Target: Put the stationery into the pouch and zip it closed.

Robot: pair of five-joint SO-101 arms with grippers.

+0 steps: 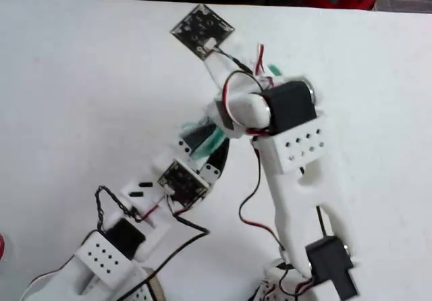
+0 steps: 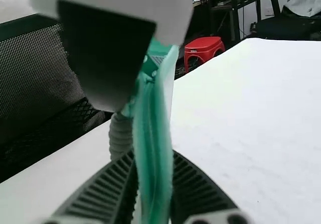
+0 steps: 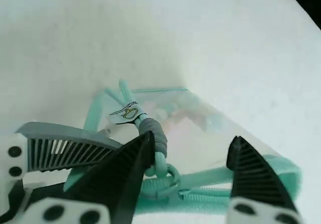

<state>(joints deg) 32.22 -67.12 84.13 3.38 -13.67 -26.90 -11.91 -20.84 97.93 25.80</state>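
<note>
Slippage is the worry here. Near the middle of the table (image 1: 81,78) the pouch (image 1: 208,138) lies under both arms. The left gripper (image 2: 153,176) is clamped on its green edge, while the right gripper (image 3: 193,146) stands with jaws wide, the zip pull (image 3: 153,136) just beside one jaw. If the right jaws close off the cord, or the left hold gives, the zip could stall or the pouch drag along.

Both arms are white printed plastic; the right arm (image 1: 297,179) is a chunky shell with a grid of small holes and a black motor block (image 1: 290,105); the left arm (image 1: 108,254) carries the same dotted plate; thin black, red and white cables (image 1: 241,210) trail along them; each wrist wears a square black camera board (image 1: 202,30); the fingers (image 3: 251,179) are black, ribbed wedges on white bases with round screw holes.
</note>
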